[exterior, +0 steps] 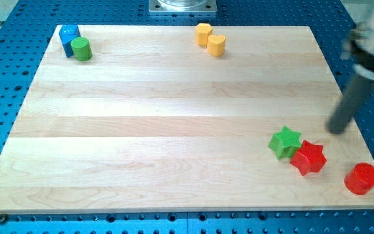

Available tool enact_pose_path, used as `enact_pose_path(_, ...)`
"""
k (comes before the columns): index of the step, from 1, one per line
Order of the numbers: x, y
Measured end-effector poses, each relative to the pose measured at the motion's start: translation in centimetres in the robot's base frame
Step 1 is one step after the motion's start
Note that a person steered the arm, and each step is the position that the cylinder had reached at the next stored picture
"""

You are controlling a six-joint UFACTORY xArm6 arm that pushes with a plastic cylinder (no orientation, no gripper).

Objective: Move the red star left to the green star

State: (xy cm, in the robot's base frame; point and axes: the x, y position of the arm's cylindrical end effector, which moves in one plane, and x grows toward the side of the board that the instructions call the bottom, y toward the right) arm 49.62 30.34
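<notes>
red star [308,157] touches green star [285,142]; my tip [337,130] near, up-right. light, slippery block; push flat side. no hand fitted.

1. A straight dark grey rod, smooth and round, narrows slightly to my tip [337,132], which is blunt and nearly black.
2. Above the rod, at the frame's upper right, sits a blurred collar: pale grey housing over a black band.
3. No markings can be made out.
</notes>
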Motion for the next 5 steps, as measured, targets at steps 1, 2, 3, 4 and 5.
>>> enact_pose_path(1,1.6,4.1)
enact_pose_path(2,7.5,2.0)
enact_pose_path(3,11.6,0.0)
enact_pose_path(4,10.0,-3.8)
enact_pose_path(5,6.5,-8.8)
